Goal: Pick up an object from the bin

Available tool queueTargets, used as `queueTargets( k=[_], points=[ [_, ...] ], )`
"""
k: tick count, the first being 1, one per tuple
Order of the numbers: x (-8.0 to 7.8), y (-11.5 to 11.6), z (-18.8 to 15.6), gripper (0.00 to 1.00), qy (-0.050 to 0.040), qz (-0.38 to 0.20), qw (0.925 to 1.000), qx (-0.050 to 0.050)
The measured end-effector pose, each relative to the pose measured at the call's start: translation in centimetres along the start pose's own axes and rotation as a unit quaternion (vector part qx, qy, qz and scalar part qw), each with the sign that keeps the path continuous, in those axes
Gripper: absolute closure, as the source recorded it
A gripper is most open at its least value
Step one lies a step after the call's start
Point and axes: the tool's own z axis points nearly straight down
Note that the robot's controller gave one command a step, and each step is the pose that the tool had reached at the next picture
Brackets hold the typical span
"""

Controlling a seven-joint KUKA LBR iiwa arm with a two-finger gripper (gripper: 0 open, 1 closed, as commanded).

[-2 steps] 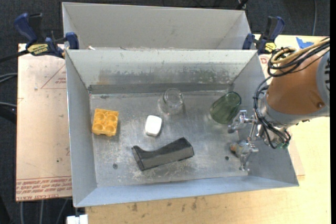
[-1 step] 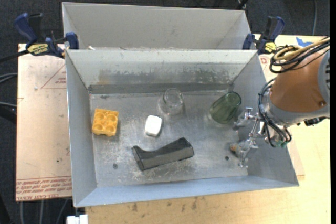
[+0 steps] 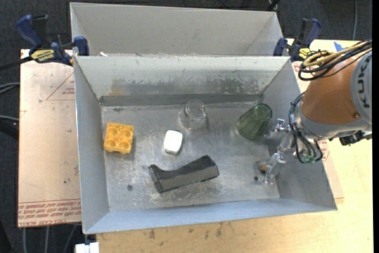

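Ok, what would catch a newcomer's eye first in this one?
The yellow block at the left of the bin stands out most. The gripper hangs low at the right, near a green cup, and a dark wedge lies at the front.

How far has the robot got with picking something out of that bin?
Done: nothing looks picked yet. The yellow block, white lump, clear glass, green cup and dark wedge all lie on the floor of the bin. In hand: the gripper sits low at the bin's right end, nearest the green cup. Left: grasping one thing and lifting it out.
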Motion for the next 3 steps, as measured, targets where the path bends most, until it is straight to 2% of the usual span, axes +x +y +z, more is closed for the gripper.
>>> queueTargets(
  k=[1,2,3],
  points=[
    [-0.2,0.0,0.4,0.0,0.0005,-0.023,0.9997,0.0],
    [-0.7,3.0,-2.6,0.0,0.0022,-0.199,0.98,0.0],
    [-1.7,2.8,-1.7,0.0,-0.0039,-0.244,0.9699,0.0]
  ],
)
